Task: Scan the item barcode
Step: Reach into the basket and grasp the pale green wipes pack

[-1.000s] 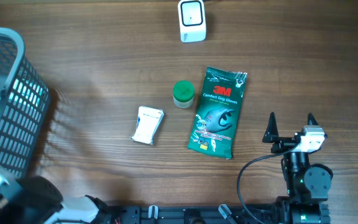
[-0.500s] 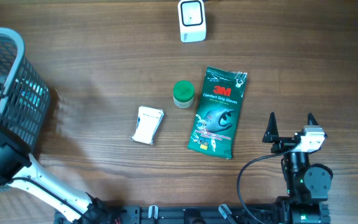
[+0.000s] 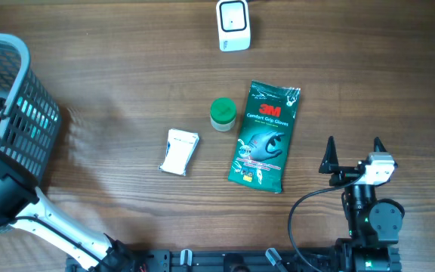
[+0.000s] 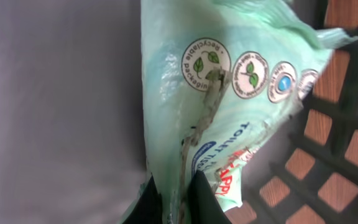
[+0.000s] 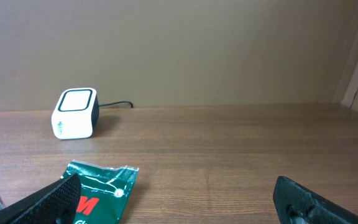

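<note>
Pinching left gripper: clamped on pale green packet, inside basket
Right gripper: spread wide, empty
Scanner: beyond 3M gloves pack

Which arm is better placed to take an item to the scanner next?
Left. The left gripper is shut on a pale green pack inside the basket, so it only has to lift out. The right gripper is open and empty.

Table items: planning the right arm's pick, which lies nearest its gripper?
The gloves pack, just left of the right gripper; the jar, white packet and scanner lie farther off.
</note>
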Robot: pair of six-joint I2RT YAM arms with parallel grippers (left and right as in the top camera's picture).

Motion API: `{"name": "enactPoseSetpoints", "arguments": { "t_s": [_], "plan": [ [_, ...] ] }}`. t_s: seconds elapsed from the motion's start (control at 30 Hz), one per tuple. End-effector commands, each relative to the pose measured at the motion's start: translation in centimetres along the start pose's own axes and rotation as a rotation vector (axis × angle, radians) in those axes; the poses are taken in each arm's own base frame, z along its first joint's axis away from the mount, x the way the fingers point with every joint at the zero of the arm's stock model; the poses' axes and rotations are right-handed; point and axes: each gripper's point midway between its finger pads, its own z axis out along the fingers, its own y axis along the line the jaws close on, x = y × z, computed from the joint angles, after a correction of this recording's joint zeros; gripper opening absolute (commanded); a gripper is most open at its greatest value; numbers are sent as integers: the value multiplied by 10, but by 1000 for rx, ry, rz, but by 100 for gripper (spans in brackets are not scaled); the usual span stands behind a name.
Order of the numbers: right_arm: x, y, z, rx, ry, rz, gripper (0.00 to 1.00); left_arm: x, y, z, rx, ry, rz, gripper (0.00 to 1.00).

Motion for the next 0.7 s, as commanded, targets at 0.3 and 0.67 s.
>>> {"name": "enactPoseSetpoints", "arguments": {
  "t_s": [0.3, 0.67],
  "plan": [
    [-2, 3, 0, -13, -10, -12, 100, 30, -67, -236, 174, -474, 105, 4],
    [-2, 3, 0, -13, -10, -12, 100, 36, -49, -235, 106, -466, -38, 100]
  ]
}}
